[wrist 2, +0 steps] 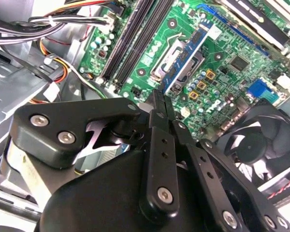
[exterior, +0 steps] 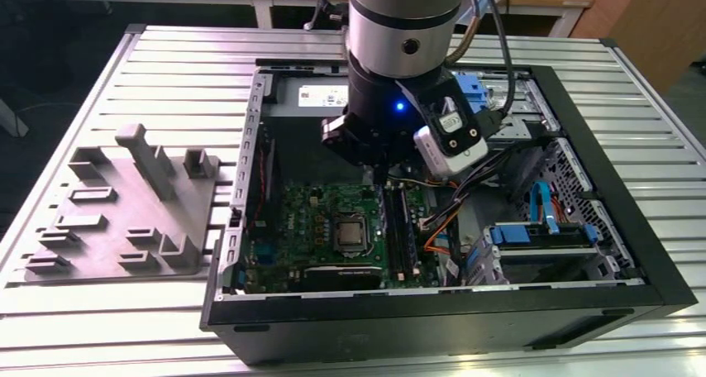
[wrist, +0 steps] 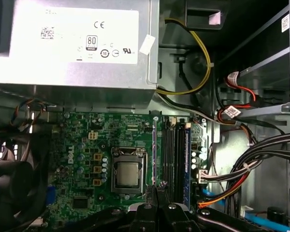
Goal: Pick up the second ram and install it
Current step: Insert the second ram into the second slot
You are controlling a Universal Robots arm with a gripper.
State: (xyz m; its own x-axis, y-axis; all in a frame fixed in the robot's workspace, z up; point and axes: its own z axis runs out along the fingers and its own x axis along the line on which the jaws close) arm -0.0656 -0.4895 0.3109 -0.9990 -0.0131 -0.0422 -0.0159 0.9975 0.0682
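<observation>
The second ram shows in the first wrist view as a thin grey-green strip seen edge-on. It runs straight out from the fingertips of the gripper, which is clenched on it with the two black fingers drawn close together. The strip lies parallel to the bank of long black memory slots, in line with the gap between them and the processor socket. Whether it touches the board cannot be told. A blue strip runs along the side of the slots away from the socket. All of this sits on the green motherboard, with the silver power supply beyond one end of the slots and bundles of black, red and orange cables beside them. A black fan sits near the board's edge in the second wrist view. In the exterior view the arm comes down from the upper centre of the frame into the open black computer case, which fills the middle and the exterior view's right. A grey moulded fixture lies well apart from it at the exterior view's left. Both rest on the ribbed metal worktop.
</observation>
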